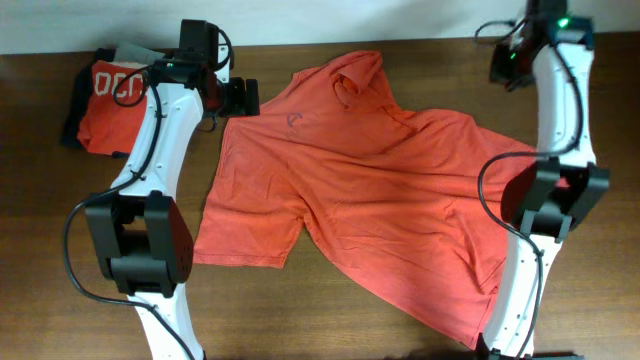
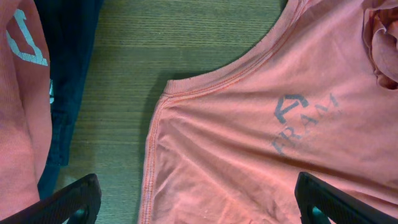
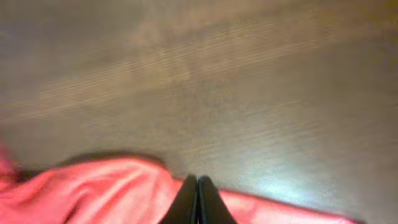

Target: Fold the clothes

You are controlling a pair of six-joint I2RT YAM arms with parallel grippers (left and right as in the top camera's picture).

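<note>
One coral-red T-shirt (image 1: 380,190) lies spread but rumpled on a dark wooden table (image 1: 60,200) in the overhead view. Its long axis runs diagonally, from the neck end at upper left to the hem end at lower right. One small dark logo (image 1: 297,120) sits on the chest. There are two white robot arms, one on each side. The left gripper (image 1: 243,97) hovers at the shirt's upper left edge with its jaws spread wide and nothing in them. The right gripper (image 1: 508,62) is near the table's far right corner, away from the cloth. One heap of other clothes (image 1: 105,95), red with white lettering over dark fabric, sits at the far left

Left wrist view: the T-shirt (image 2: 236,168) fills the right side, a soft heathered knit with stitched seams and a curved neckline. Its grey logo (image 2: 305,121) is an arrow shape above block letters. Two black fingers (image 2: 74,199) stand far apart at the bottom corners, released. Bare wood grain (image 2: 168,43) shows between the shirt and the heap (image 2: 68,74)

Right wrist view, blurred: the right gripper (image 3: 198,199) has its two dark fingers clenched together into one point. One fold of the T-shirt (image 3: 93,186) lies along the bottom, right by the tips; whether any cloth is pinched cannot be told. Smooth brown table (image 3: 217,74) fills the rest
</note>
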